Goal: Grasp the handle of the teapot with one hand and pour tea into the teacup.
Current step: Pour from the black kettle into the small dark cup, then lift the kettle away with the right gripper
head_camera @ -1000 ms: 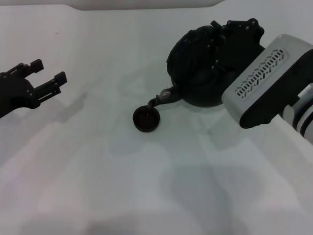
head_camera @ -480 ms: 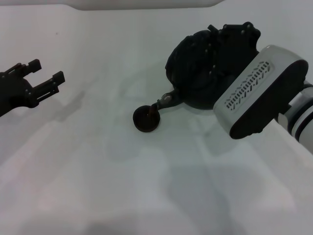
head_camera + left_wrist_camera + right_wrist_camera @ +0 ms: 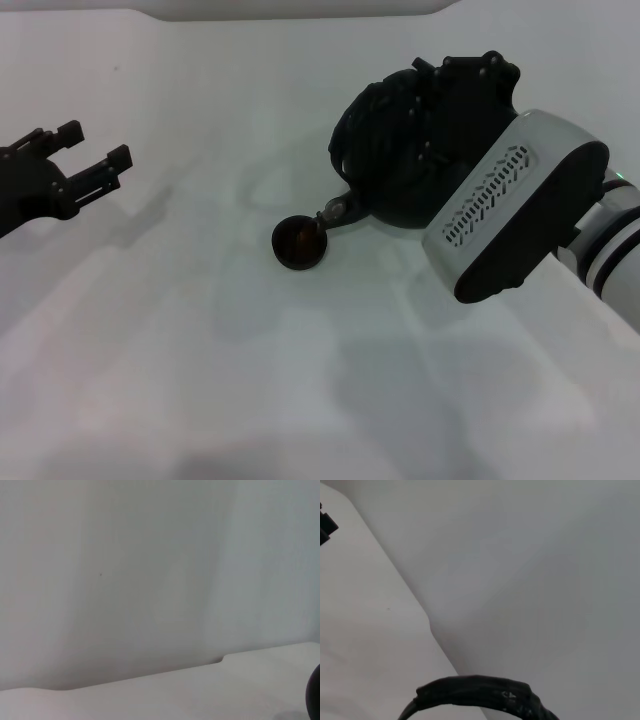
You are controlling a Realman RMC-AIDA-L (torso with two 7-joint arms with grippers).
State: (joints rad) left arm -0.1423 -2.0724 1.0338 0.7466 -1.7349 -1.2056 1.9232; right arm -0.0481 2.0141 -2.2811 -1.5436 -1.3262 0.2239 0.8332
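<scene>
While tilted — teapot (image 3: 400, 170) spout over teacup (image 3: 299, 242)

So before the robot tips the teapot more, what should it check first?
1. Spout over the cup: the teapot is tilted, its spout right at the teacup's rim. Ok.
2. Hold on the handle: the right pincer sits on top of the pot, but its fingers are hidden. Cannot tell.
3. Cup upright: it stands on the table, open side up. Ok.
4. Tea flowing: no stream shows; the cup's inside looks reddish-brown. Cannot tell.
5. Left pincer out of the way: open, far off on the robot's left. Ok.
</scene>
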